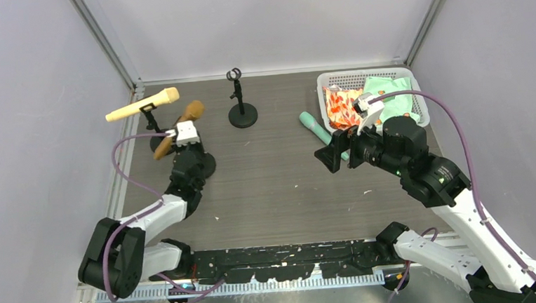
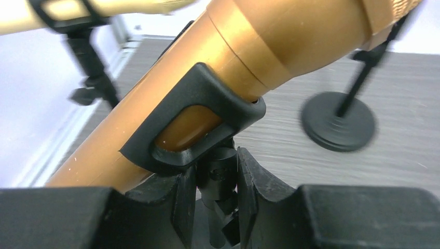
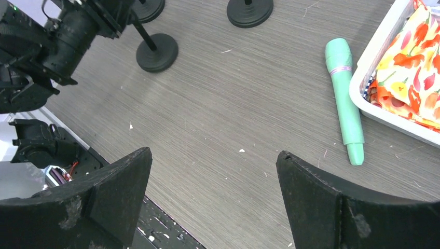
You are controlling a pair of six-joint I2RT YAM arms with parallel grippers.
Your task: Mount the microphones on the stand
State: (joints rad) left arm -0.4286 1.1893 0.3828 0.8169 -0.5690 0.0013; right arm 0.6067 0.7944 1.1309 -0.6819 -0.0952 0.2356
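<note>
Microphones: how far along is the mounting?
Done: the cream mic sits clipped in a stand. In hand: the brown mic lies in a second clip, the left end effector shut on the stem beneath. Left: the green mic lies on the table near the open right end effector; the middle stand is empty.

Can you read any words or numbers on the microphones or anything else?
No text can be read anywhere.
mint-green microphone: anything on its pale band is too small to read.
golden-brown microphone, its stand, flowered cloth: no writing shows.

Glossy golden-brown microphone, matt stand clip (plastic)
</note>
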